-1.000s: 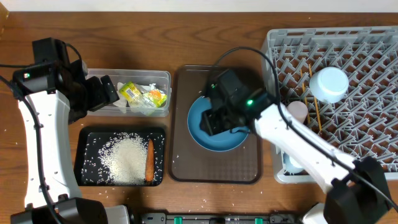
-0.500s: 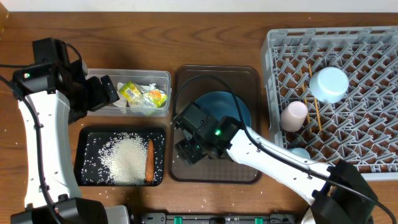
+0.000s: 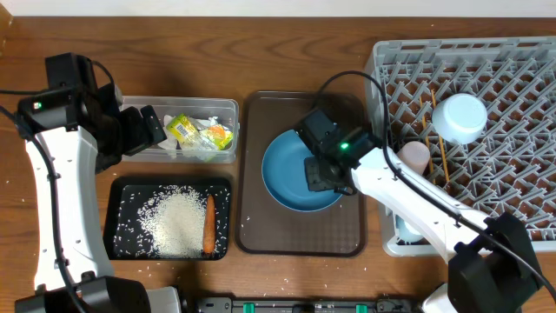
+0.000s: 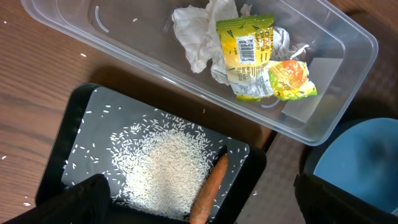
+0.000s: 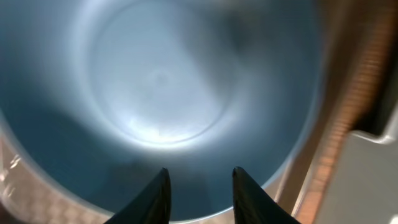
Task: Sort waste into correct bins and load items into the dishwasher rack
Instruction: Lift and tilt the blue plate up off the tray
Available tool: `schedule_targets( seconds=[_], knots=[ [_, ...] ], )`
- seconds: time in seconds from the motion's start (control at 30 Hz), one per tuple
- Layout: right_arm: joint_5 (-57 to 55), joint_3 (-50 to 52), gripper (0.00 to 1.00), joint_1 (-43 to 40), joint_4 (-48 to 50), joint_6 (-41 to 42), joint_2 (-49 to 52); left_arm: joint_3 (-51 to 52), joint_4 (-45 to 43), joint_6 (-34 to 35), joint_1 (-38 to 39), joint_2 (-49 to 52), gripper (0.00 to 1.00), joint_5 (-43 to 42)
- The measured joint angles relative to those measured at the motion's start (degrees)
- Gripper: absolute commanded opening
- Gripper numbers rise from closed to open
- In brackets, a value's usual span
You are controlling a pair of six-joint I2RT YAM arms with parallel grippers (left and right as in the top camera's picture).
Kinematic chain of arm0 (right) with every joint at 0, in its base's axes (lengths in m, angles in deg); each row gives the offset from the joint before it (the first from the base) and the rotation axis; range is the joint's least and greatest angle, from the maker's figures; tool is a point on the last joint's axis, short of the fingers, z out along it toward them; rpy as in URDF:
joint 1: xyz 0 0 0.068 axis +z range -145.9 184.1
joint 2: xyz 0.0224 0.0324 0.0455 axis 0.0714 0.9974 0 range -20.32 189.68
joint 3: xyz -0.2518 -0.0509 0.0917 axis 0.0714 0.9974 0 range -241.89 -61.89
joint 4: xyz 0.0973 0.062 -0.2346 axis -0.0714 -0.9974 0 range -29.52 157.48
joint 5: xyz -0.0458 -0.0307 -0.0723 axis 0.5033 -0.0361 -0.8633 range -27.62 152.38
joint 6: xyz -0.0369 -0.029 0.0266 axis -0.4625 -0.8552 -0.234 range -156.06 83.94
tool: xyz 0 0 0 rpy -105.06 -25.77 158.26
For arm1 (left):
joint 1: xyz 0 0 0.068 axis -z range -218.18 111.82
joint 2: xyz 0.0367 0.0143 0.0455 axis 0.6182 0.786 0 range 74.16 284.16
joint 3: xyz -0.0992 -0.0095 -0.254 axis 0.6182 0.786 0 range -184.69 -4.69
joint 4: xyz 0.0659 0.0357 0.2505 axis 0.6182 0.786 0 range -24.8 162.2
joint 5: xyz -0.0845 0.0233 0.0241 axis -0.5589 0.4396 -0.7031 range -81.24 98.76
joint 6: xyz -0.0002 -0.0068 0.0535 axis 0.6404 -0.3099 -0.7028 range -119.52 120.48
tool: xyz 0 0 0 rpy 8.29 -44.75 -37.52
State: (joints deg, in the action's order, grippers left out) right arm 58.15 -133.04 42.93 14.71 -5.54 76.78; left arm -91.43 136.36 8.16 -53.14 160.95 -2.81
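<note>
Hovers low over the blue plate (image 3: 287, 169) with the right gripper (image 3: 320, 172), jaws slightly spread, pinching nothing, fingertips (image 5: 158, 193) above its rim. Lies flat on the brown serving tray (image 3: 261, 233); round, so no long axis. Needs a lift rightward over the rack (image 3: 521, 104) wall, probably past the pink cup (image 3: 417, 155). Has the left gripper (image 3: 149, 129) well apart, spread wide near the clear tub (image 3: 139, 109) and black tray (image 3: 117, 187)

The dark blue plate (image 3: 291, 174) lies flat between bins and rack. The clear tub (image 4: 124, 37) holds the yellow-green wrapper (image 3: 184, 128) and crumpled white paper (image 4: 199, 31). The black tray (image 3: 111, 209) holds rice (image 3: 174, 223) and a carrot (image 3: 209, 223). The grey rack (image 3: 512, 200) carries the pale pink cup (image 3: 415, 155), the upturned light blue cup (image 3: 460, 117) and the chopsticks (image 3: 443, 161).
</note>
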Motion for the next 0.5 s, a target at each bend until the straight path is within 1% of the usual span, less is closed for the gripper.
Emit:
schedule_targets(
  seconds=[0.13,0.43,0.5],
  knots=[
    [-4.0,1.1,0.25,-0.1,-0.1,3.4,0.0,0.0,0.0,0.0,0.0,0.0,0.97,0.0],
    [-10.2,7.0,0.24,-0.5,0.8,10.1,0.0,0.0,0.0,0.0,0.0,0.0,0.97,0.0],
    [-10.7,8.2,0.22,-1.2,1.7,11.0,0.0,0.0,0.0,0.0,0.0,0.0,0.97,0.0]
  ],
)
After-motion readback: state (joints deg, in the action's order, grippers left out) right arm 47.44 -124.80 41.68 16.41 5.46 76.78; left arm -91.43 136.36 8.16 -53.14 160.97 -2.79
